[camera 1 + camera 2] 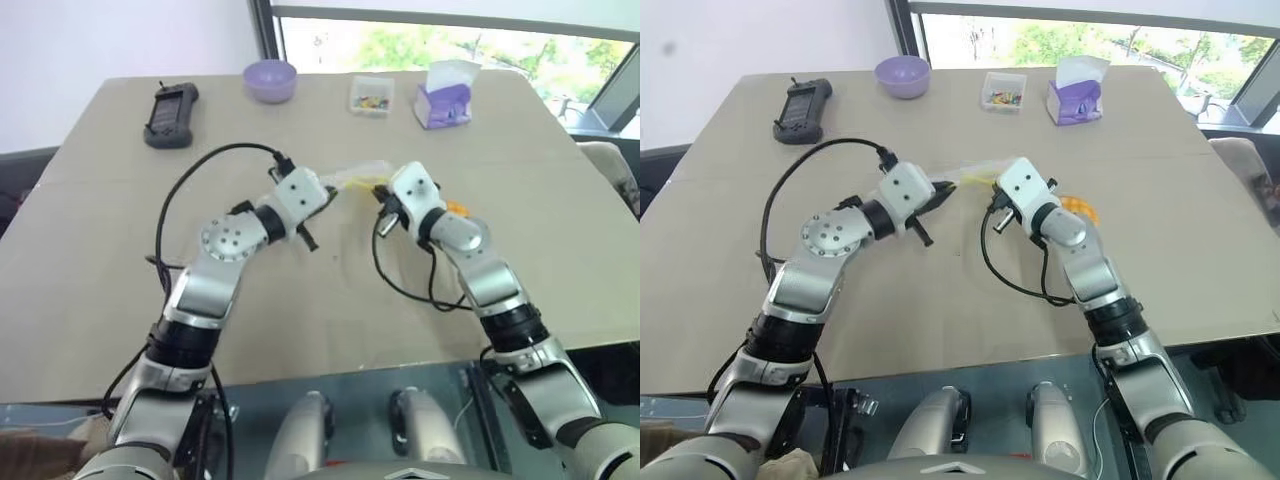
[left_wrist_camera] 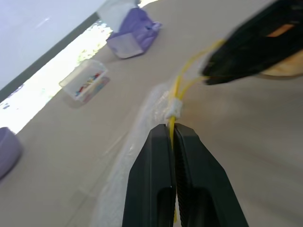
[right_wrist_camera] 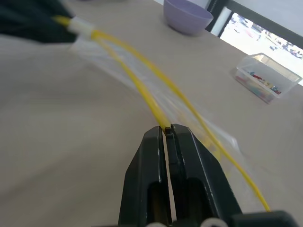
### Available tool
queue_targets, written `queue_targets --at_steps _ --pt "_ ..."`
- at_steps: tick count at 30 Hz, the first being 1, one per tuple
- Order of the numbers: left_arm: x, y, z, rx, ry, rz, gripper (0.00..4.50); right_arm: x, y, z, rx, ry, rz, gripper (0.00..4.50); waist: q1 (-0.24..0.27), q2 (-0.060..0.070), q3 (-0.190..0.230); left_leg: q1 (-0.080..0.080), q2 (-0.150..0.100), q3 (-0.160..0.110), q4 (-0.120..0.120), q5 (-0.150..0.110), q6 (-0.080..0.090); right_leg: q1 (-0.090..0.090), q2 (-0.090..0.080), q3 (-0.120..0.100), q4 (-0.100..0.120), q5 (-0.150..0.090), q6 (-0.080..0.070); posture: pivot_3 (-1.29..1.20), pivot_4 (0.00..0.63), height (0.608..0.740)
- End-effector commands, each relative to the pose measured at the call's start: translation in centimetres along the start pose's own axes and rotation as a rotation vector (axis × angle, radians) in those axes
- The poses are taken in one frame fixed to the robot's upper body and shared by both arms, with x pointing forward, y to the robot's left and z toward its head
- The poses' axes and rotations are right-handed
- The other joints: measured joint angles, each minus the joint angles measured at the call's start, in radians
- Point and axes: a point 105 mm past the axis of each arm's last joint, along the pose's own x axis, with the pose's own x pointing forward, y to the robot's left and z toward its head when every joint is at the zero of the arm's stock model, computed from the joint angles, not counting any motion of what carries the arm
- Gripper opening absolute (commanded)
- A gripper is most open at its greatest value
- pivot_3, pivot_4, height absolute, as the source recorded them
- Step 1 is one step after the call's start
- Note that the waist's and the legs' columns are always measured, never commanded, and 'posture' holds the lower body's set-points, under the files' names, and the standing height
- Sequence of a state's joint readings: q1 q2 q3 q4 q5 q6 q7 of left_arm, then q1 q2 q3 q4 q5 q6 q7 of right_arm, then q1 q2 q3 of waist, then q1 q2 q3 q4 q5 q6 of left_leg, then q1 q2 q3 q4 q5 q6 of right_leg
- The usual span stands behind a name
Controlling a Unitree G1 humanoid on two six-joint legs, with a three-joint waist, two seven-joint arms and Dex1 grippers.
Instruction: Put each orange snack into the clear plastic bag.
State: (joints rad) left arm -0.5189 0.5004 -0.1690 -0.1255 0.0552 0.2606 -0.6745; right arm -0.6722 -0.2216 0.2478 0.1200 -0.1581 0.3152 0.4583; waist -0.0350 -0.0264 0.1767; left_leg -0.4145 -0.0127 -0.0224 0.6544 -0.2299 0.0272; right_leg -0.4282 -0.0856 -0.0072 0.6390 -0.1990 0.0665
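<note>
Both grippers are clamped on the clear plastic bag (image 1: 358, 178) near frame center, left gripper (image 2: 173, 130) at its slider end, right gripper (image 3: 168, 130) on one yellow strip. The orange snack (image 1: 1078, 208) peeks out just right of the right wrist.

Snack mostly hidden
The snack (image 1: 1078, 208) peeks from behind the right arm (image 1: 1070, 235); the box's (image 1: 1003, 92) coloured bits are too small to identify.
</note>
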Motion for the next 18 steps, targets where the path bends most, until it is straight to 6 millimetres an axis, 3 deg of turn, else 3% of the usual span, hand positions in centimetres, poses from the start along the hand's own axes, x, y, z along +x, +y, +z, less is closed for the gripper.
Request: queue_targets --at_steps 1,18 --pt "-0.5 0.3 1.2 0.05 -0.036 0.012 0.0 -0.2 -1.0 1.4 -0.009 -0.056 -0.012 0.16 0.002 0.0 0.0 0.0 0.0 0.0 0.0 0.0 0.0 0.0 0.0 0.0 0.0 0.0 0.0 0.0 0.15 0.74" --pt "-0.9 -0.5 0.4 0.069 -0.013 -0.035 0.0 -2.2 -1.0 0.9 0.072 -0.048 0.088 0.16 0.001 0.0 0.0 0.0 0.0 0.0 0.0 0.0 0.0 0.0 0.0 0.0 0.0 0.0 0.0 0.0 0.15 0.74"
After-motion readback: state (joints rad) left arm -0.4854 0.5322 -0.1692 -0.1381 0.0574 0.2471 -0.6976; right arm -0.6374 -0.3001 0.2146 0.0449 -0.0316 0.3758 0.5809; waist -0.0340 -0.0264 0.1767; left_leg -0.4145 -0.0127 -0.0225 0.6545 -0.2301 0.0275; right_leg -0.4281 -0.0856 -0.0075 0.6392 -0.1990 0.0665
